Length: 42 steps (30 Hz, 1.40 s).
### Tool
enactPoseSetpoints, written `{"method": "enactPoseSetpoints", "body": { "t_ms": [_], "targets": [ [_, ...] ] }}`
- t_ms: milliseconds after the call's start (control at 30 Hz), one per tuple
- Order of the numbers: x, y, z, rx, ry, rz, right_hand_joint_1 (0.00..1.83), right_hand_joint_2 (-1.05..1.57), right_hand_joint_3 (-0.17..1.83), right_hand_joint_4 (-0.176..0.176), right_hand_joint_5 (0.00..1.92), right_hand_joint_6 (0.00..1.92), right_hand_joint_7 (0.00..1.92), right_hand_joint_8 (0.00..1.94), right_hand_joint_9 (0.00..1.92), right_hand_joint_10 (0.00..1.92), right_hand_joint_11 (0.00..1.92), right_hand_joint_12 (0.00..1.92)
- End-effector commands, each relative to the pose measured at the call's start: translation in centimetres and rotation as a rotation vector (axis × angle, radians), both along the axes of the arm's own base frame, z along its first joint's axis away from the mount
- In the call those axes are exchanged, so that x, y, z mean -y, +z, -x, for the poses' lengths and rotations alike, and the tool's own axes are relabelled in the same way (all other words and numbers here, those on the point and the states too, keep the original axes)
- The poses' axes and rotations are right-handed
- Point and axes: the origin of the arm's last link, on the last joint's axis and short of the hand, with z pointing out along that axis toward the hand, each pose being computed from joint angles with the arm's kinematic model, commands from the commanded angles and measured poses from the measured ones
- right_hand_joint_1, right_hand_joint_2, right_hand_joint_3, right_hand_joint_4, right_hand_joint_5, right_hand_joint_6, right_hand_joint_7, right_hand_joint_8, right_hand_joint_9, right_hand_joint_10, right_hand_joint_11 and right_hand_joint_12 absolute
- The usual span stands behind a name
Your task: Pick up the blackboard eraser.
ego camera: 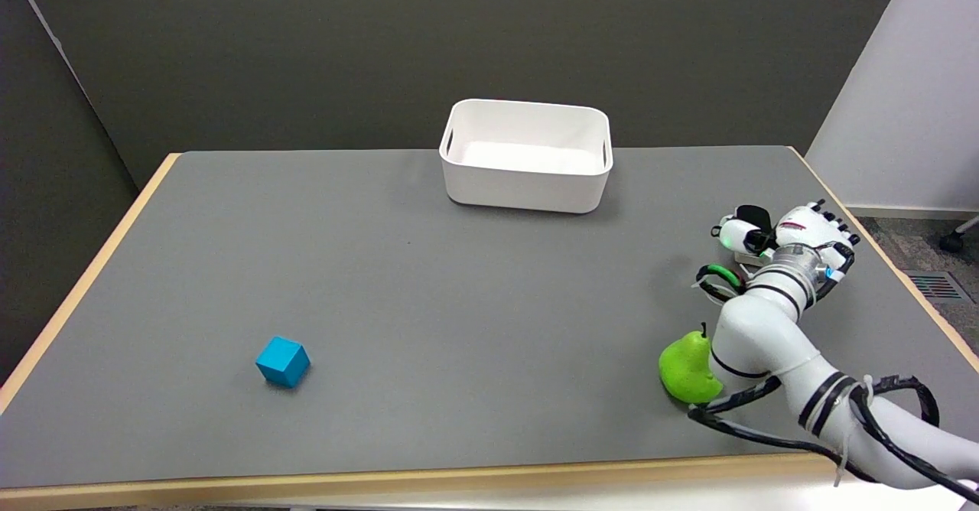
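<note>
The fingers [830,224] of the right hand [799,235] are seen curled downward over the blackboard eraser [746,257], with the thumb set toward nine o'clock of the palm; whether a grip is actually made cannot be told, since the contact is hidden beneath the hand. Only a pale sliver of the eraser is shown, at the hand's seven o'clock edge, lying on the grey table [459,304] close to its three o'clock border. From what little is visible, the eraser is judged to be light and rigid in its body, probably with a softer felt face underneath, so little force should be needed; it is best taken across its two long sides, thumb against one and fingers against the other. A green pear [684,373] is lying at six o'clock from the hand, touching or just beside the forearm, and could be nudged. A white bin [528,182] is placed toward ten o'clock, and a blue cube [283,361] well apart toward eight o'clock.
</note>
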Motion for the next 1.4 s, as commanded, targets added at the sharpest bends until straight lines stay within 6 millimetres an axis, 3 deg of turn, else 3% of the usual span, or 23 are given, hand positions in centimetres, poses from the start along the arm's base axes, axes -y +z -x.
{"method": "enactPoseSetpoints", "body": {
  "t_ms": [33, 333, 500, 867, 1400],
  "targets": [
    [1.4, 0.3, 1.3, 0.100, -0.065, 0.033, 0.44, 0.66, 0.78, -0.176, 0.13, 0.40, 0.27, 0.53, 0.17, 0.94, 0.20, 1.45],
    [4.8, -0.9, -0.6, 0.073, -0.019, -0.095, 0.42, 0.66, 0.77, -0.176, 0.12, 0.40, 0.25, 0.51, 0.16, 0.93, 0.20, 1.46],
    [5.5, -0.7, -0.6, 0.077, -0.024, -0.102, 0.42, 0.66, 0.77, -0.176, 0.12, 0.40, 0.25, 0.51, 0.16, 0.92, 0.20, 1.46],
    [3.8, -0.3, 1.7, 0.119, -0.078, -0.055, 0.42, 0.66, 0.77, -0.176, 0.12, 0.40, 0.25, 0.51, 0.16, 0.93, 0.21, 1.47],
    [3.8, 0.1, 1.7, 0.111, -0.079, -0.061, 0.44, 0.66, 0.77, -0.176, 0.12, 0.40, 0.24, 0.49, 0.15, 0.92, 0.21, 1.46]
  ]
}}
